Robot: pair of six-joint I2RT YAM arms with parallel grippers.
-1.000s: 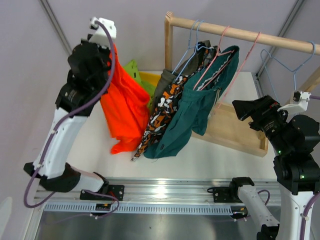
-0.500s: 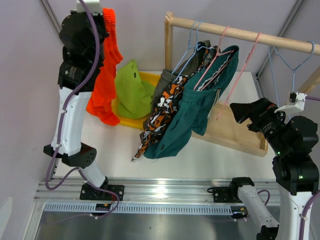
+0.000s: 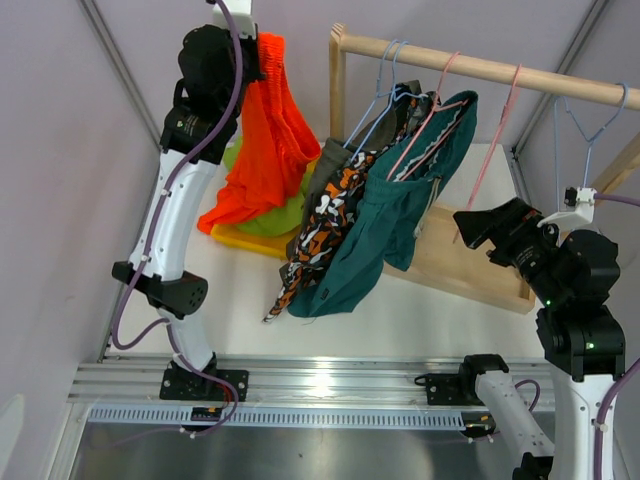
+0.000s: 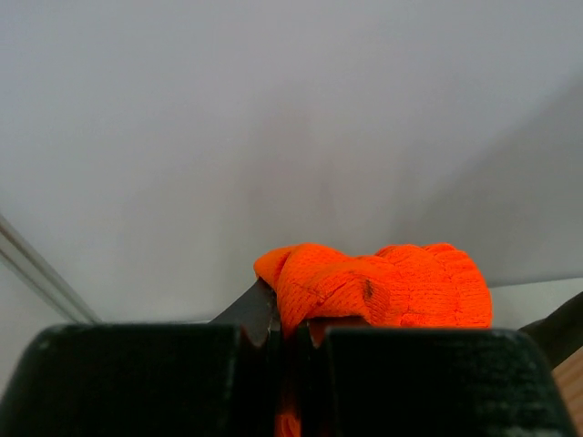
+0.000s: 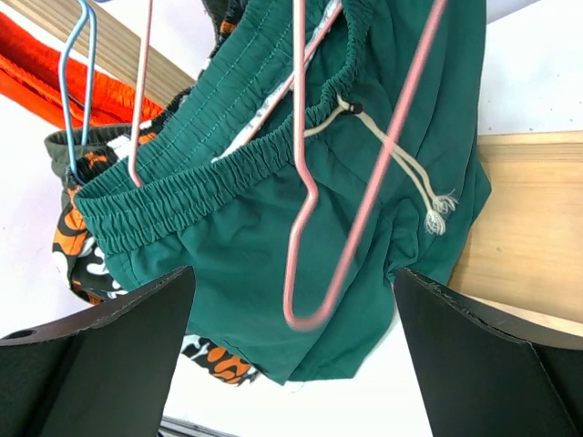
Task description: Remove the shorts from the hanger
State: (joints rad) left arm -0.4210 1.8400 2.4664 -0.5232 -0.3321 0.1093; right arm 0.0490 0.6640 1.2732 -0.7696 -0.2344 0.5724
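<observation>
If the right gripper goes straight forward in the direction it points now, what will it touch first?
Most likely the bottom loop of the nearer pink hanger, which hangs straight ahead of the right gripper. The dark teal shorts come just behind it, though depth is unclear.

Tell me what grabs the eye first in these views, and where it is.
The bright orange-red shorts dangle from the shut left gripper, held high at the far left near the wall. At centre, the dark teal shorts hang from the wooden rail with the camouflage shorts beside them, and the open right gripper faces them.
</observation>
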